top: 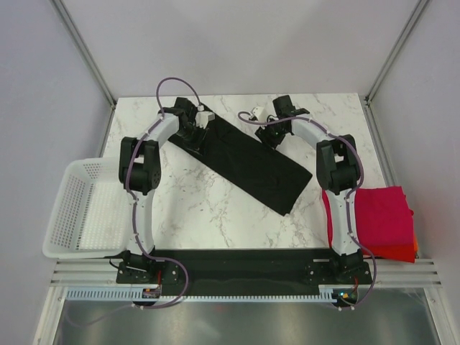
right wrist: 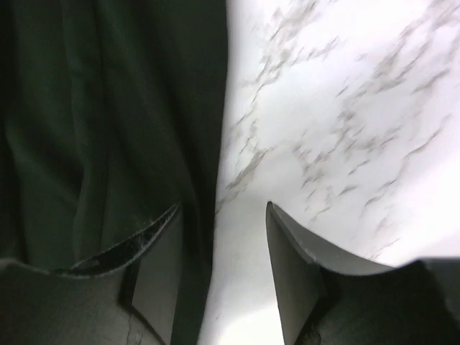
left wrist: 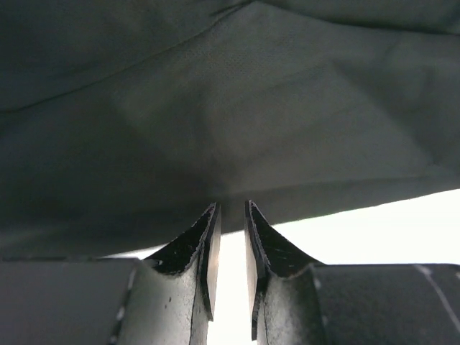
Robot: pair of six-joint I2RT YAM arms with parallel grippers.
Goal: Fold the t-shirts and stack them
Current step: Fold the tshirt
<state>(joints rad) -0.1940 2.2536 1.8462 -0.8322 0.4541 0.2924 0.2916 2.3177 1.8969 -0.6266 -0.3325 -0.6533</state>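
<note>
Left hand [left wrist: 232, 215] over black shirt [top: 248, 162]

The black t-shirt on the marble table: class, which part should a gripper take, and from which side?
Take the black t-shirt by a corner of its far end, coming from the table's far side. It lies flat as a long diagonal strip, so only edges give the fingers something to pinch, probably.

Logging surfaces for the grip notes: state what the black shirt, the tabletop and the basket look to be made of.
Black shirt: soft matte knit cloth, going by its creases and fine weave up close. Tabletop: smooth white surface with grey marble veining, possibly laminate. Basket: white rigid mesh, probably plastic.
</note>
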